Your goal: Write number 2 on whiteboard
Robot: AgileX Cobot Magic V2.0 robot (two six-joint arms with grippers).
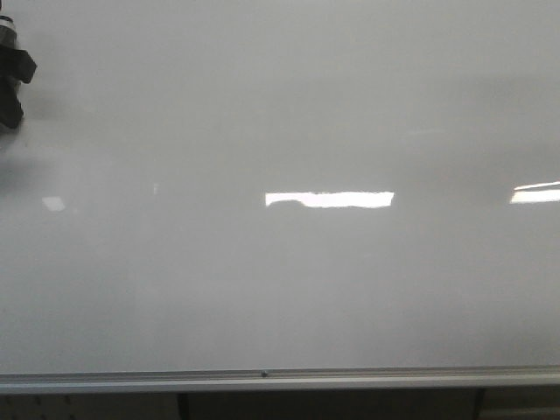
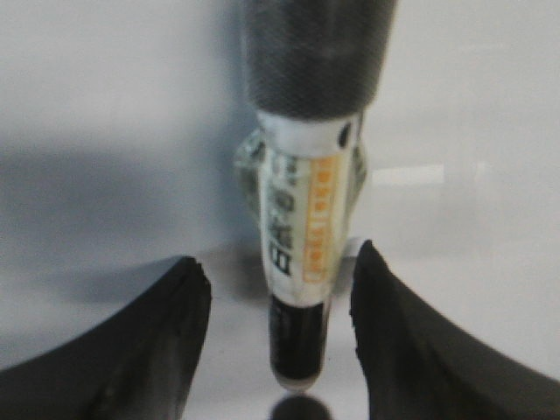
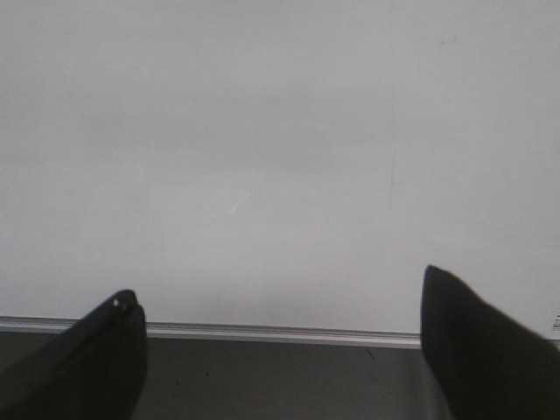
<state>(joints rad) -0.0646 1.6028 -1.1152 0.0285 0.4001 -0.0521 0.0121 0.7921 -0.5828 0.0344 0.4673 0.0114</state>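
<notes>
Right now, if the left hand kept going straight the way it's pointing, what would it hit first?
Most likely the whiteboard. The marker in the left hand sticks out past the fingers, so its tip should touch first; the gap is hard to judge.

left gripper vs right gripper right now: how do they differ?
The left gripper has a marker standing between its fingers; the right gripper holds nothing. The left fingers sit closer together around the marker, while the right ones are spread wide. Both have black fingers and face the whiteboard, which shows no writing.
</notes>
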